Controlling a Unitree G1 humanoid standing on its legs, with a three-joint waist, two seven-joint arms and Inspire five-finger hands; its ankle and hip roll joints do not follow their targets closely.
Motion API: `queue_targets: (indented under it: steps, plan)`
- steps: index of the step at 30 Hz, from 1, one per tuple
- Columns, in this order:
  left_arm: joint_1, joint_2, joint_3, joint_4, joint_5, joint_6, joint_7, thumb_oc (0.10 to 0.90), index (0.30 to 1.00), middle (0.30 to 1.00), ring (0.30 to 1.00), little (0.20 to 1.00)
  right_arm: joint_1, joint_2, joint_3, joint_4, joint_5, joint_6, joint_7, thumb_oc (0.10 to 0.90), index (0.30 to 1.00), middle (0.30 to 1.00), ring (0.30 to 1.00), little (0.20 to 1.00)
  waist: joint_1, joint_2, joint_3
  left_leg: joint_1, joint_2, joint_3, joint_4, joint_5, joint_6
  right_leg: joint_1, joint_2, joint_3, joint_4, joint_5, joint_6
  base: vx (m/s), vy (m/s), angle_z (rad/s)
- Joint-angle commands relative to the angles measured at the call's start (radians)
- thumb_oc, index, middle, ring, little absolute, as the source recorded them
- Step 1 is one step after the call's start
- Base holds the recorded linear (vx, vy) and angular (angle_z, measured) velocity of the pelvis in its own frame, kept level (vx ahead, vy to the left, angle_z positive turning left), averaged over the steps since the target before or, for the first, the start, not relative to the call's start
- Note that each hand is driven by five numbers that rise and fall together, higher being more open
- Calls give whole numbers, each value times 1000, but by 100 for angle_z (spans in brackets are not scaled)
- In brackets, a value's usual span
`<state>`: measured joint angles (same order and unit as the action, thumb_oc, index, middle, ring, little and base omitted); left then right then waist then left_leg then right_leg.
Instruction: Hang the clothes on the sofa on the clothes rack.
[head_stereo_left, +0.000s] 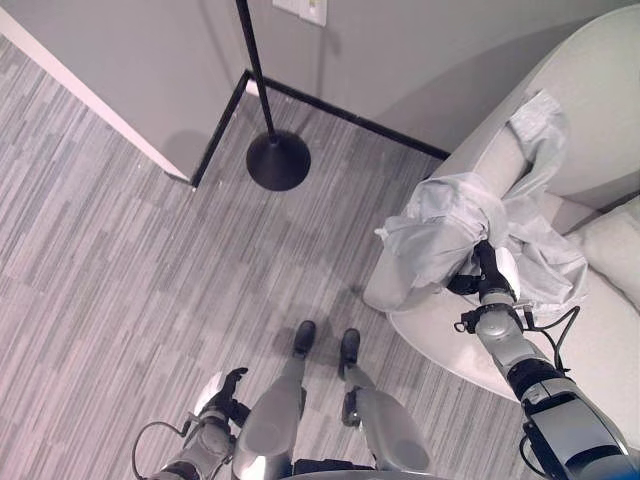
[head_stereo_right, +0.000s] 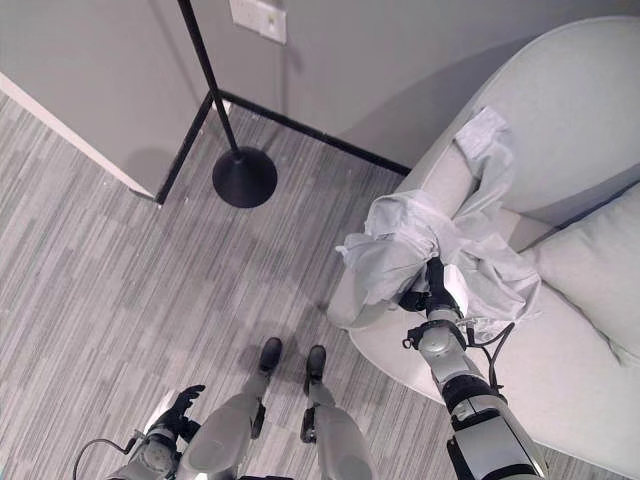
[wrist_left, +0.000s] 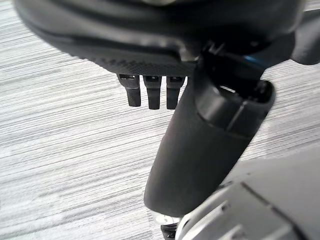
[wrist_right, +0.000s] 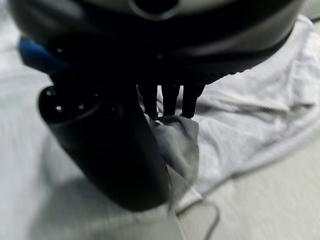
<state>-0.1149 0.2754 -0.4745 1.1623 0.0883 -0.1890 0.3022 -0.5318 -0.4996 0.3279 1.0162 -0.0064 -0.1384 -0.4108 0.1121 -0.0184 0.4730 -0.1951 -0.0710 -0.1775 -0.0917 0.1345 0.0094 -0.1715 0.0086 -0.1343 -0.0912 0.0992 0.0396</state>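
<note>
A pale grey garment (head_stereo_left: 440, 225) is bunched over the arm of the light sofa (head_stereo_left: 600, 110), one end trailing up the backrest. My right hand (head_stereo_left: 490, 270) reaches up under the bunch, and in the right wrist view its still open fingers (wrist_right: 170, 102) touch a fold of the garment (wrist_right: 250, 100). The clothes rack (head_stereo_left: 277, 160) is a black pole on a round black base, standing in the wall corner to the left of the sofa. My left hand (head_stereo_left: 225, 388) hangs low at my side over the carpet with relaxed fingers (wrist_left: 150, 95), holding nothing.
A cushion (head_stereo_right: 590, 260) lies on the sofa seat to the right of the garment. Grey striped carpet (head_stereo_left: 120, 280) spreads between the sofa and the rack. A wall with a white baseboard (head_stereo_left: 90, 100) juts out on the left.
</note>
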Motion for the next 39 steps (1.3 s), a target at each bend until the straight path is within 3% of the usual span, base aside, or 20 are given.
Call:
queue_targets:
  steps: [1, 2, 3, 7, 13, 17, 19, 21, 22, 23, 29, 30, 33, 39]
  plan:
    - [15, -32, -72, -36, 1, -42, 34, 800, 900, 900, 900, 900, -81, -23, 63, 14, 40, -19, 28, 800, 900, 900, 900, 900, 48, 45, -19, -23, 21, 13, 4, -54, -18, -65, -103, -50, 177, -78, 94, -9, -1, 11]
    - [15, -30, -85, -51, 9, -45, 38, 800, 900, 900, 900, 900, -91, -20, 70, 39, 43, -17, 31, 701, 752, 752, 752, 752, 52, 50, -16, -31, 20, 11, 4, -53, -18, -72, -103, -52, 177, -79, 93, 2, -21, 12]
    - [14, -25, -105, -80, 17, -51, 44, 800, 900, 900, 900, 900, -114, -19, 91, 84, 42, -9, 40, 400, 300, 300, 300, 300, 59, 60, -10, -48, 19, 5, 4, -48, -21, -85, -104, -60, 176, -79, 91, 4, -34, 9]
    - [2, -19, -122, -101, 27, -51, 57, 800, 900, 900, 900, 900, -151, -7, 110, 153, 47, 13, 53, 400, 300, 300, 300, 300, 63, 71, -4, -61, 17, -1, 4, -45, -24, -92, -102, -63, 174, -81, 89, 0, -21, 5]
    - [-16, -31, -128, -92, 37, -48, 100, 800, 900, 900, 900, 900, -153, 32, 101, 136, 60, 18, 9, 400, 300, 300, 300, 300, 51, 66, -5, -50, 17, -4, 4, -50, -24, -82, -94, -61, 175, -95, 84, 12, -22, 4]
    - [-28, -43, -124, -73, 38, -41, 117, 800, 900, 900, 900, 900, -121, 72, 44, 64, 181, -8, -5, 400, 300, 300, 300, 300, 34, 52, -7, -31, 21, -1, 4, -58, -24, -72, -91, -55, 181, -101, 82, 0, 0, 0]
    - [-43, -52, -118, -46, 41, -27, 121, 800, 900, 900, 900, 900, -74, 128, -10, -7, 362, -42, 14, 400, 300, 300, 300, 300, 17, 36, -14, -16, 26, 9, 4, -65, -24, -63, -87, -50, 184, -104, 80, 0, 0, 0]
    - [-52, -57, -105, -26, 32, -19, 118, 800, 900, 900, 900, 900, -44, 168, -30, -66, 480, -67, 34, 400, 300, 300, 300, 300, 11, 22, -20, -3, 29, 13, 4, -70, -23, -56, -82, -45, 188, -107, 78, 3, -9, -3]
    - [-51, -57, -105, -26, 32, -19, 118, 800, 900, 900, 900, 900, -43, 168, -30, -67, 481, -67, 34, 400, 300, 300, 300, 300, 12, 21, -19, -2, 29, 14, 4, -71, -23, -55, -82, -44, 188, -108, 78, 14, -20, -9]
    - [-52, -62, -86, -14, 17, -7, 121, 800, 900, 900, 900, 900, 7, 217, -54, -189, 654, -115, 61, 400, 300, 300, 300, 300, 5, 6, -21, 20, 36, 23, 4, -80, -24, -45, -78, -39, 199, -115, 78, 14, -16, -15]
    - [-41, -55, -66, -32, 31, 18, 110, 800, 900, 900, 900, 900, 143, 264, -75, -535, 956, -224, 176, 400, 300, 300, 300, 300, -5, -33, -50, 68, 45, 45, 4, -97, -23, -16, -77, -36, 215, -117, 82, 29, -14, -18]
    - [-19, -28, -48, -92, 41, 20, 94, 800, 900, 900, 900, 900, 194, 268, -96, -697, 1045, -271, 225, 400, 300, 300, 300, 300, -5, -48, -80, 111, 47, 53, 4, -111, -21, 16, -79, -35, 230, -129, 84, 125, -27, -23]
    - [28, 51, -37, -269, 89, 17, 52, 800, 900, 900, 900, 900, 226, 248, -155, -948, 1083, -333, 256, 400, 300, 300, 300, 300, -8, -57, -157, 181, 37, 58, 4, -137, -11, 82, -88, -43, 237, -147, 86, 147, -2, -13]
    - [73, 93, -18, -426, 50, 19, 1, 800, 900, 900, 900, 900, 175, 234, -182, -1072, 1076, -359, 239, 400, 300, 300, 300, 300, -1, -57, -222, 232, 32, 57, 4, -156, -6, 139, -88, -41, 231, -160, 87, 57, 5, 7]
